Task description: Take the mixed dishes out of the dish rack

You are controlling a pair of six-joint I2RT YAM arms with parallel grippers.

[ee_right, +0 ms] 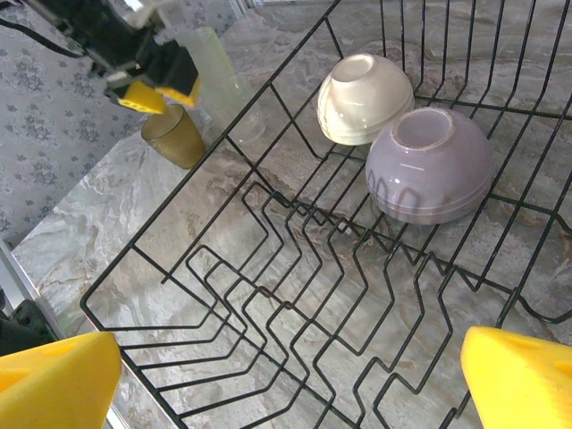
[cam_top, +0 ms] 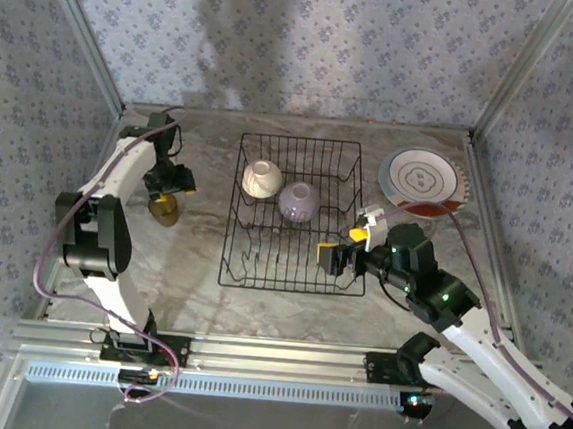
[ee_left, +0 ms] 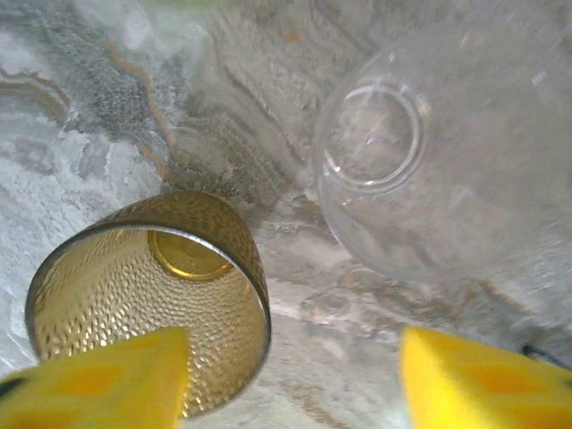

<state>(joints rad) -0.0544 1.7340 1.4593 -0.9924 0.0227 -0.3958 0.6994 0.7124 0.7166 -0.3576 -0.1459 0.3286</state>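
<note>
- The right end effector [cam_top: 342,245] hovers at the near right corner of the rectangular black wire dish rack [cam_top: 286,275]. Its yellow fingers are spread wide and hold nothing.
- The near rows of upright prongs in the rack stand bare, so the plates look to be unloaded.
- Two dishes are left in the far half of the rack, both upside down and just beside each other: a small cream bowl [ee_right: 366,98] and a small lilac bowl [ee_right: 429,165].
- On the grey marble-patterned worktop [cam_top: 192,266], left of the rack, an olive-brown hammered cup [ee_left: 147,295] stands upright beside a clear upright glass [ee_left: 447,161].
- The left end effector [cam_top: 169,182] hangs directly over the cup with its fingers apart and nothing pinched between them, so the cup seems set down.
- At the far right of the worktop lies a stack of large round plates [cam_top: 420,176], with a ringed face on top and a red rim beneath.
- By my judgement the task is well past halfway, with only the two bowls left to lift out.
</note>
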